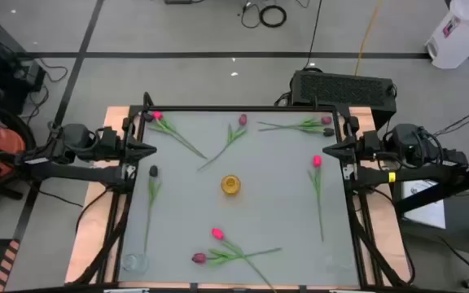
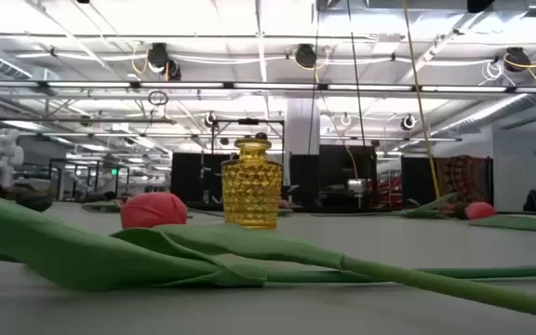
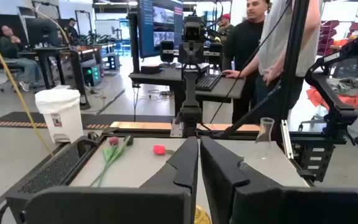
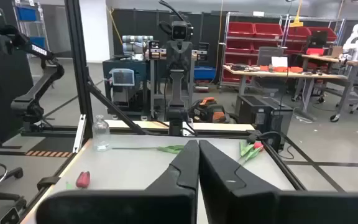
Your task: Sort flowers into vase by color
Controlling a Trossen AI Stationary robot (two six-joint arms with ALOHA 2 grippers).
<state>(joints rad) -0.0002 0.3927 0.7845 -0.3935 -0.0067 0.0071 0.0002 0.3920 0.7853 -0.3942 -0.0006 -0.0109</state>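
There is white lettering on a dark arm in each wrist view; it seems to read TROSSEN, though it is small.

The left gripper waits at the left edge of the table, its fingers drawn almost together with only a thin slit between them, holding nothing. The right gripper waits at the right edge, fingers pressed together, also empty. The two face each other across the table.

Nearest the left gripper lies a dark-headed tulip, just below it in the high view, stem trailing toward a clear glass flask at the near left corner. A bright pink tulip lies just beyond that gripper, near the far left corner. Nearest the right gripper is a pink tulip, head close beneath the fingertips and stem running toward the near edge. A pair of tulips lies by the far right corner, stems pointing left. A maroon-pink tulip rests at the far middle, stem slanting down-left.

Centred between the arms stands a yellow glass vase (knobbly and upright, seen well in the low view). Well apart from both grippers, at the near edge, lie a pink tulip and a red one, leaves overlapping.
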